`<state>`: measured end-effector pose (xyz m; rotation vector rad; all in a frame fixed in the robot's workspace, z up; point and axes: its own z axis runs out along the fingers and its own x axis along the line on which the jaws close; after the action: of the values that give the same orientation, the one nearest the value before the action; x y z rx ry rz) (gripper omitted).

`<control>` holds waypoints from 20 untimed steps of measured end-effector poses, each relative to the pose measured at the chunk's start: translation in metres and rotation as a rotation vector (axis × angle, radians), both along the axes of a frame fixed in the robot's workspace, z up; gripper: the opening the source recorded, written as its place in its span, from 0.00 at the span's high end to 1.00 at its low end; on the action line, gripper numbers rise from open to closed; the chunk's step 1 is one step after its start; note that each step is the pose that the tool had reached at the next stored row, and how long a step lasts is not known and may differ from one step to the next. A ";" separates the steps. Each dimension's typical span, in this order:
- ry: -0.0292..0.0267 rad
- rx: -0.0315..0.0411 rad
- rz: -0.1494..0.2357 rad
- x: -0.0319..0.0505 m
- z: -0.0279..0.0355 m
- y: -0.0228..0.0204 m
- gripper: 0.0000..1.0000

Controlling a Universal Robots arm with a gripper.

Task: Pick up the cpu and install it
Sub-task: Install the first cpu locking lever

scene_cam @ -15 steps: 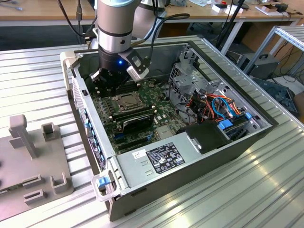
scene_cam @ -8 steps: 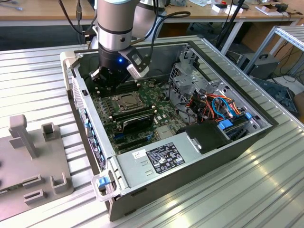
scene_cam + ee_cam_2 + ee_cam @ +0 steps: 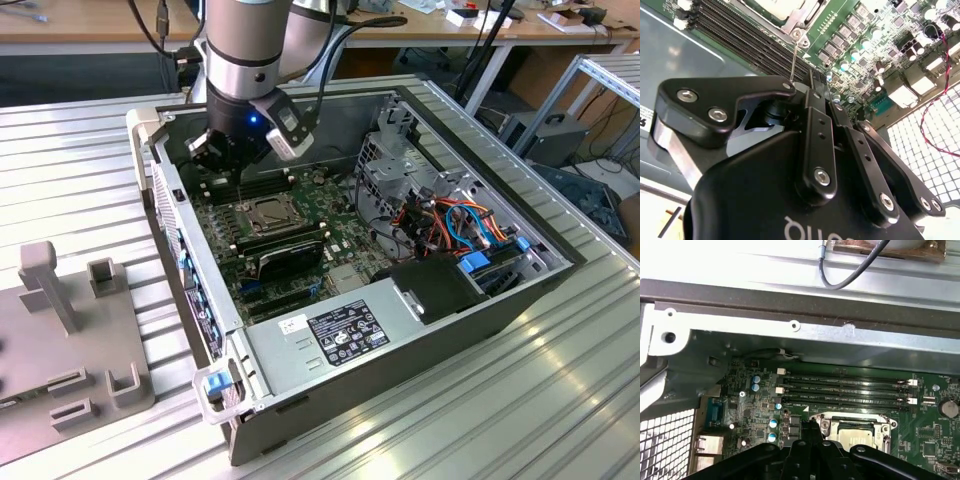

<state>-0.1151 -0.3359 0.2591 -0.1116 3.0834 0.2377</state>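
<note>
1. Exterior view: black pincer [image 3: 232, 152] hovering low over green motherboard [image 3: 275, 235], just beside square metal socket frame [image 3: 268, 211].
2. Both wrist views: fingers [image 3: 812, 97] pressed together, pinching nothing visible.
3. Silver-grey square cpu [image 3: 856, 428] apparently seated in socket.
4. Risks: snagging thin wire lever [image 3: 794, 61], scraping memory slots [image 3: 845, 390].

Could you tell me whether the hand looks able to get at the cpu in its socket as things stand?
Probably not yet. The cpu lies face up in the socket frame, the bracket looks still down over its edges, and the hand hovers just beside it.
</note>
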 end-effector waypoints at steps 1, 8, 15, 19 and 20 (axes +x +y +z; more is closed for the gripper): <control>-0.0001 0.0004 0.000 -0.0008 -0.0001 0.0000 0.89; 0.0002 0.0222 0.000 -0.0022 -0.0021 0.0005 0.89; 0.0002 0.0238 0.000 0.0030 -0.0034 0.0009 0.89; 0.0006 0.0257 0.000 0.0106 -0.0039 0.0009 0.89; 0.0008 0.0266 0.000 0.0129 -0.0040 0.0009 0.89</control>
<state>-0.1022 -0.3350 0.2552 -0.1104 3.0799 0.2787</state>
